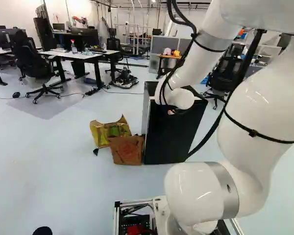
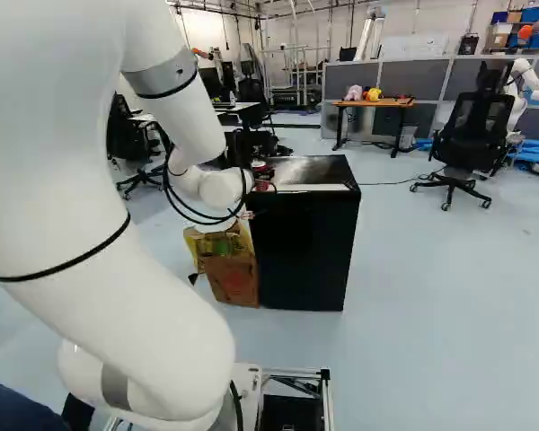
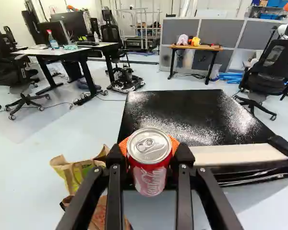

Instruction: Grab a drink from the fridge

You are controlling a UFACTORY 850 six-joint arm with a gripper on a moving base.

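In the right base view my gripper [image 2: 261, 174] is mostly hidden by the arm, near the top of the black fridge [image 2: 305, 251]. The wrist view shows my gripper [image 3: 150, 152] shut on a red drink can [image 3: 150, 178] with a silver lid. Its orange pads press the can from both sides, and the can stands upright. Ahead of the can lies the fridge's glossy black top [image 3: 177, 115], with a pale strip [image 3: 237, 154] along its near edge. Whether the fridge door stands ajar I cannot tell; its inside is hidden.
Brown paper bags [image 1: 126, 149] with yellow-green packing stand on the floor against the fridge's side. Farther back are desks [image 1: 90, 56], office chairs [image 2: 472, 135], a small wooden table [image 2: 373, 103] and grey partitions. Another robot [image 2: 524, 81] stands at the right of the right base view.
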